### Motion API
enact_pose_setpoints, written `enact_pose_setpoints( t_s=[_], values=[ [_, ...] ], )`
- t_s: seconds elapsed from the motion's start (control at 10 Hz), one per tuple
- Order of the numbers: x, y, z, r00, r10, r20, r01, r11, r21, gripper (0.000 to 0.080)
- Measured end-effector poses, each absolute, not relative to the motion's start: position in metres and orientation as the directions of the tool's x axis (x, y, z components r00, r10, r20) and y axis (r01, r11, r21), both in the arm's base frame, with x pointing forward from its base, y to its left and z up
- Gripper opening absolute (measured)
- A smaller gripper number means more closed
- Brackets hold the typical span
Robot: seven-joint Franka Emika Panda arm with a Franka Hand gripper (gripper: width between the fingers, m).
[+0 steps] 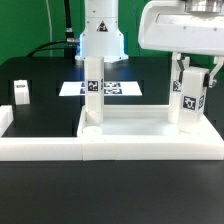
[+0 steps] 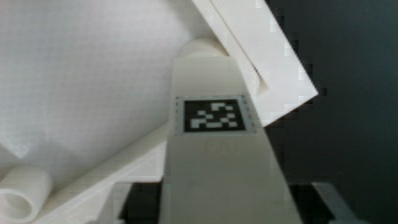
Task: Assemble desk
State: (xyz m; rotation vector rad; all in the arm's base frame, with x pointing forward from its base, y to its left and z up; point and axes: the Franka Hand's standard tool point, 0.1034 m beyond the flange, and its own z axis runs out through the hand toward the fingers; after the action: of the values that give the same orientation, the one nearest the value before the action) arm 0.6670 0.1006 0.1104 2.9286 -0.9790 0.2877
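**Gripper pinches an upright leg at the desk top's near corner**

In the exterior view the gripper (image 1: 191, 88) is clamped on the held leg (image 1: 188, 108), with its fingers (image 1: 178, 78) pressed against either side of the upper part. The held leg stands upright with its long axis vertical. Its lower end is at the 4 o'clock corner of the desk top (image 1: 150, 140), and its tag faces the camera. A second leg (image 1: 93, 90) stands upright at the 10 o'clock corner. A third leg (image 1: 22, 92) sits on the table (image 1: 45, 70) at 9 o'clock, well apart. The marker board (image 1: 118, 88) lies beyond the desk top at 12 o'clock. In the wrist view the held leg (image 2: 217, 160) runs straight away from the camera toward the desk top (image 2: 89, 80).
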Motion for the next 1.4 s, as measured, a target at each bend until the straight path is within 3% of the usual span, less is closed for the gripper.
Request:
enact_pose_setpoints(
  t_s=[0.8,1.0,1.2,1.4],
  values=[
    [0.6669,0.1,0.1109,0.763,-0.619,0.187,-0.626,-0.78,-0.026,0.0291],
    [0.665,0.0962,0.1106,0.55,-0.822,0.145,-0.823,-0.563,-0.073,0.0291],
    [0.6611,0.0979,0.1093,0.216,-0.972,0.095,-0.968,-0.226,-0.111,0.0291],
    [0.6581,0.1042,0.1089,-0.134,-0.991,-0.022,-0.979,0.136,-0.155,0.0292]
  ],
)
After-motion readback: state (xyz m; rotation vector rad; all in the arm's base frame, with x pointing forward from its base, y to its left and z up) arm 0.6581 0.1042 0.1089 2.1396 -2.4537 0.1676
